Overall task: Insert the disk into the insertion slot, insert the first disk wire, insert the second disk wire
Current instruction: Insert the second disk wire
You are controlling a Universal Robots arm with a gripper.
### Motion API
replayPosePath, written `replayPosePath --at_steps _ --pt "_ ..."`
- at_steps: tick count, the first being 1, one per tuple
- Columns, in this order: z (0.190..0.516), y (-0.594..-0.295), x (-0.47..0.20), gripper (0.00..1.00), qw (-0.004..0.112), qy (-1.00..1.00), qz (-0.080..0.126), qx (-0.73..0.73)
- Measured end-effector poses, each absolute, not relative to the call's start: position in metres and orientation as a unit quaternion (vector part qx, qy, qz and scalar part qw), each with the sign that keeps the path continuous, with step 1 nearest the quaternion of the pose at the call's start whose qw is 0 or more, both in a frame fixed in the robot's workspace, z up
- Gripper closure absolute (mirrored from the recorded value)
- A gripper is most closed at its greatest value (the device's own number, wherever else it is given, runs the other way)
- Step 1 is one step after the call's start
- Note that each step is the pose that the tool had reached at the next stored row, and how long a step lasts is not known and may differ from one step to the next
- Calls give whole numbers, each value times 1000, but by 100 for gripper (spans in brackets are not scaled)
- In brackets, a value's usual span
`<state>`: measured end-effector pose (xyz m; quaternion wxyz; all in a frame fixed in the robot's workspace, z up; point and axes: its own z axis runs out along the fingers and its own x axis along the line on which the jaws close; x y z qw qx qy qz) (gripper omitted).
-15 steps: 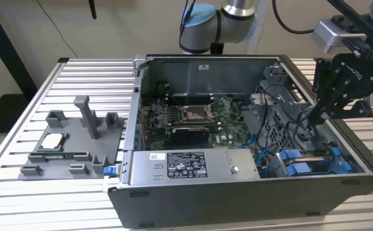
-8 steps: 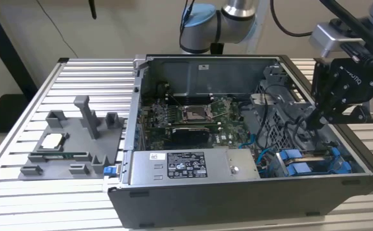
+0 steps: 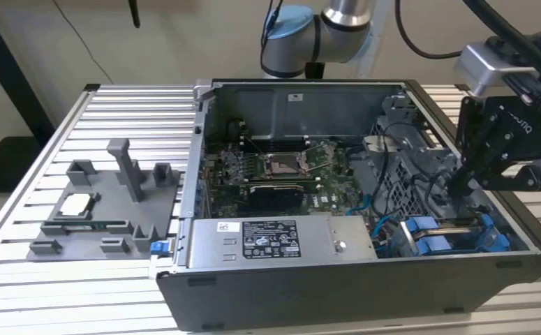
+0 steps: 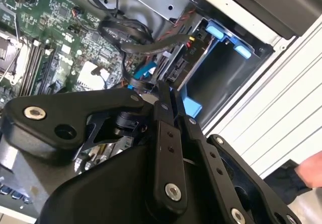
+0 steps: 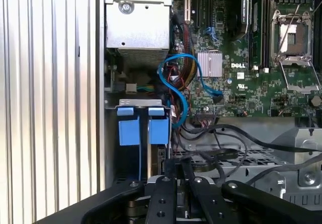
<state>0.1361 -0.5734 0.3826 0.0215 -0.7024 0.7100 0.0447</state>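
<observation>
Even, soft indoor light, dim inside the computer case [image 3: 364, 279], with mild glare on ribbed metal.

gripper [image 3: 463, 187] fingertips hidden among cables [image 3: 419, 183]

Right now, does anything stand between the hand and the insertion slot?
Black cables do. In the first wrist view the hand sits close to the insertion slot; the black cables run across the gap.

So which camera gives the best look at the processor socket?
The first wrist view: the socket is seen square-on and unobstructed. The exterior view shows it small, mid-board. In the second wrist view it is cut off at the picture's edge.
</observation>
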Motion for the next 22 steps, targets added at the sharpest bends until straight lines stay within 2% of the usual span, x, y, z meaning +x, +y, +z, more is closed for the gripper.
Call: replayPosePath --at_steps 10,22 --pt "377 -586 136 84 28 707 47 -705" --pt "367 -587 136 84 41 690 33 -722"
